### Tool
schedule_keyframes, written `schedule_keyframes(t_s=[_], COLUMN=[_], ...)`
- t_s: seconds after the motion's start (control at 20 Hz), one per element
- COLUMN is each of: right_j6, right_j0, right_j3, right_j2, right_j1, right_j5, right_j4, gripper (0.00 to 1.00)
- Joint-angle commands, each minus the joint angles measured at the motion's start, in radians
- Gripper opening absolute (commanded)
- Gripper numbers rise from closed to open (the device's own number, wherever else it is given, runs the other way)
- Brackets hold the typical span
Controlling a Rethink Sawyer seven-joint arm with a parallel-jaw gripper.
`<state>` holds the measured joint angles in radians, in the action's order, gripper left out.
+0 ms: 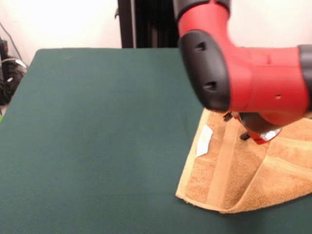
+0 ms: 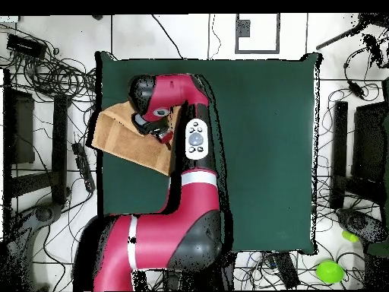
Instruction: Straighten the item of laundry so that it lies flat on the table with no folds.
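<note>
On table (image 1: 97, 146) edge, towel (image 1: 234, 180) lying partly folded, tag (image 1: 204, 140) showing; gripper (image 1: 258, 132) hovering over it, grip state unclear

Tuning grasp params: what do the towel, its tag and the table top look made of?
Towel: looks like terry cotton, tan-orange, with a fuzzy looped nap and a flatter woven band; one corner is folded over. Tag: smooth white, probably a satin or paper-like label. Table: matte dark green cloth cover, no glare; what lies under it is hidden.
</note>
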<state>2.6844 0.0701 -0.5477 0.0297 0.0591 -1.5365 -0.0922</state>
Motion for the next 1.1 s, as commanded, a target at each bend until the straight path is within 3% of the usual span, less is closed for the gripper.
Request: schedule_keyframes(t_s=[0.05,0.75,1.1], right_j6=[-0.313,-0.425,-0.45], right_j0=[-0.012,-0.043,-0.044], right_j3=[-0.013,-0.027,-0.103], right_j2=[0.129,0.106,0.139], right_j1=[0.158,0.153,0.119], right_j5=[-0.009,0.007,0.045], right_j4=[-0.294,-0.299,-0.307], gripper=[1.0,1.0,1.0])
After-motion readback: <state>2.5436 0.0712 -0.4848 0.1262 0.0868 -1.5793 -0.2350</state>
